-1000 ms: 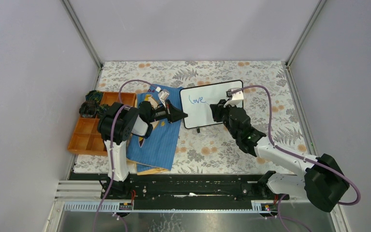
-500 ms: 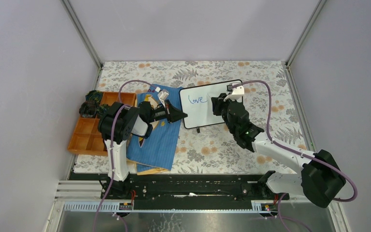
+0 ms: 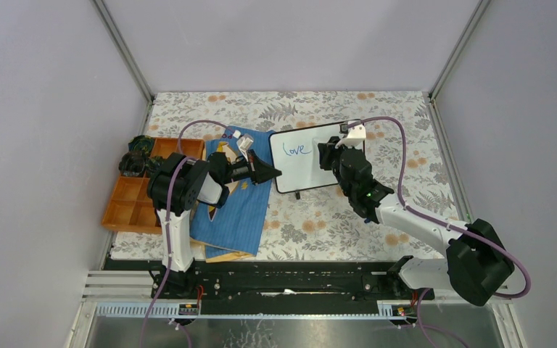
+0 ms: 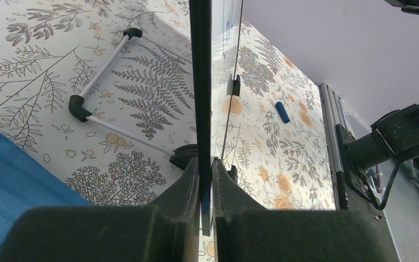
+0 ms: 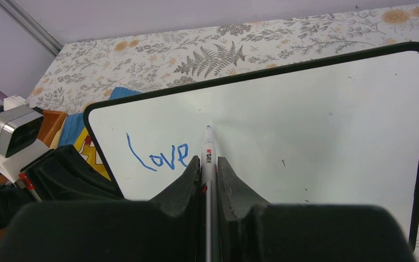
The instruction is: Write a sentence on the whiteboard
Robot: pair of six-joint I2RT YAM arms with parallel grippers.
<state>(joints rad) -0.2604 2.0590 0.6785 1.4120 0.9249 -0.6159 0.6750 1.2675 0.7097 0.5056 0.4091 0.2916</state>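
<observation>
Left hand (image 4: pixel 205 172) clamped on whiteboard (image 5: pixel 327 120) left edge, mid-frame. Right hand (image 5: pixel 208 164) clamped on pen (image 5: pixel 208 148), tip at board just right of sentence (image 5: pixel 161 156), which reads "love".

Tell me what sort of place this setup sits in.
Probably a lab recording booth for robot work: plain grey panel walls in aluminium corner posts, a floral-print covered table, and two white-and-black robot arms bolted to a black rail at its near edge.

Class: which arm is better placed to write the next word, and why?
Right: the right tool grips the pen, tip at the whiteboard; the left tool clamps its frame.
</observation>
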